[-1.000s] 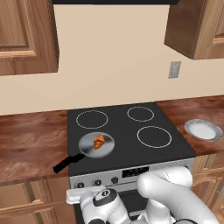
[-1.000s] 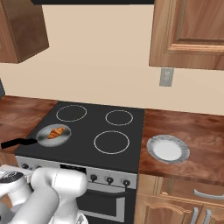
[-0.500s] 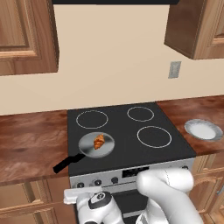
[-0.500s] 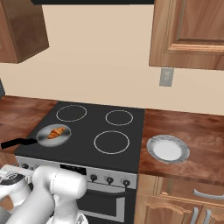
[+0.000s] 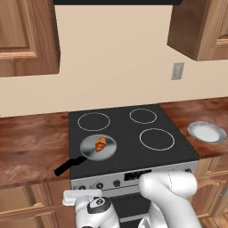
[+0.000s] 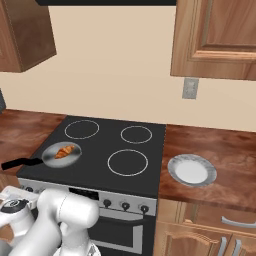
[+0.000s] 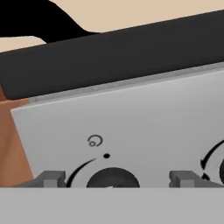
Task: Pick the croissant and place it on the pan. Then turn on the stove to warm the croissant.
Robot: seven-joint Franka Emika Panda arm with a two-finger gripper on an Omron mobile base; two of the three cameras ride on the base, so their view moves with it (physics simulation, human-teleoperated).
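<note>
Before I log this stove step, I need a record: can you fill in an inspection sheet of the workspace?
Surface: black stove top set between brown counters.
Job's things: croissant lies on the pan, over the front-left burner; pan handle points off the front-left corner.
Clutter: pale plate on the right counter.
Grippers: gripper open, fingers either side of a black knob on the steel front, not closed on it.
Cables: nothing seen.
Surroundings: wood cabinets above, wall outlet.
</note>
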